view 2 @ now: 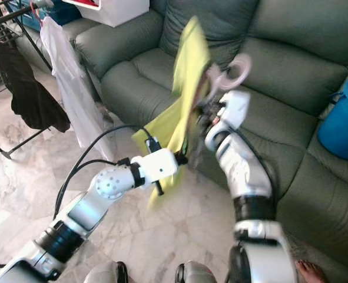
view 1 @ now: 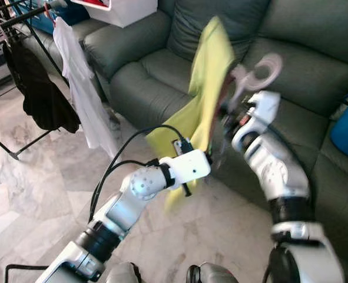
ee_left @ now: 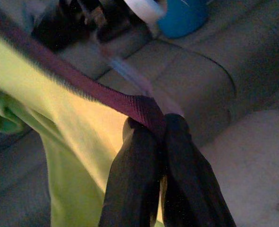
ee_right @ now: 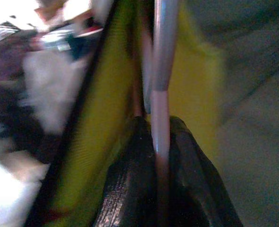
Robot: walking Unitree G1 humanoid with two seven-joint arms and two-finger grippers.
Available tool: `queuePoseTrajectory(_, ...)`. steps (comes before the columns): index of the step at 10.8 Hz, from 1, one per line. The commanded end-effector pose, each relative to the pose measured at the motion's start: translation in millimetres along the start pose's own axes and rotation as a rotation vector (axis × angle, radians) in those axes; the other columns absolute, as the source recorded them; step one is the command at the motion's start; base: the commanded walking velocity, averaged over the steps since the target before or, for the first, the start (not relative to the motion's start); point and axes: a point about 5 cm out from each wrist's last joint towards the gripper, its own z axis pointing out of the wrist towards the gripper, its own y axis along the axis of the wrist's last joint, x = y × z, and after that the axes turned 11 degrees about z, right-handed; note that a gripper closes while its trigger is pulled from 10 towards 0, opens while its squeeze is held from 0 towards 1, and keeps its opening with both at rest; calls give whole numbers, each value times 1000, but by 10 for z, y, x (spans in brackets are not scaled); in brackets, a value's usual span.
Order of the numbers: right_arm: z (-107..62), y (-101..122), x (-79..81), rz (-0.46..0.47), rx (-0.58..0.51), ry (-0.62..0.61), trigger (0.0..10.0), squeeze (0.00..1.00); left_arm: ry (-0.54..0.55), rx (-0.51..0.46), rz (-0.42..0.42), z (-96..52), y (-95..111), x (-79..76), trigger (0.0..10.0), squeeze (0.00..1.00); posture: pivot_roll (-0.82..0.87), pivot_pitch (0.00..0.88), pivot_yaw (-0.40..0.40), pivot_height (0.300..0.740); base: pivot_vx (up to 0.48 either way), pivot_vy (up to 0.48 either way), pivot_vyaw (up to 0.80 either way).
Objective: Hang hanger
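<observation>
1. Off to the far side of our left gripper point(ee_left: 153, 137), well apart from it, we are seeing a drying rack point(view 1: 15, 20) carrying a dark garment point(view 1: 41, 88) and a white garment point(view 1: 82, 94); we are judging this rail to be where the hanger belongs.

2. Our left gripper is pinching its two black fingers point(ee_left: 134, 179) together on the dark maroon trim point(ee_left: 106, 97) of the yellow garment point(view 1: 209, 76), right at the fingertips. The cloth is draping away below and behind the grip, so we are treating it as soft, light and limp; it is offering no support of its own and is likely to swing.

3. Between the two grippers, the yellow garment is hanging in the air in front of the green sofa point(view 1: 315, 53), its lower part trailing down past our left wrist.

4. Our right gripper point(ee_right: 158, 142) is clamping its fingers on the thin shaft of the pink hanger point(view 1: 259, 73), with the garment lying just beside the fingers. The hook is rising above the gripper, blurred in the head views.

5. We are judging the hanger to be stiff, light and smooth, so it may twist or slip in a narrow pinch. Holding it on the shaft just under the hook is keeping the hook free for the rail.

6. Beyond our right gripper, a blue bucket point(view 2: 341, 121) is sitting on the sofa, well apart.
</observation>
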Motion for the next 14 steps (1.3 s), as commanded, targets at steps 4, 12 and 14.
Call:
queuePoseTrajectory(4, 114, 629, 159, -181, -300, 11, 10000, 0, -68, 103, -57, -45, -236, -188, 10000, 0, -92, 59, -17, 740, 0, 0, 0)
queuePoseTrajectory(12, -119, -84, 264, -424, -141, 306, 10000, 0, 137, 87, -131, -192, -419, 115, 10000, 1000, -80, 46, -19, 740, 0, 0, 0)
queuePoseTrajectory(14, -313, -191, -94, -422, -35, 292, 10000, 0, 326, 169, -130, -493, -692, 311, 10000, 1000, -86, 54, -26, 740, 0, 0, 0)
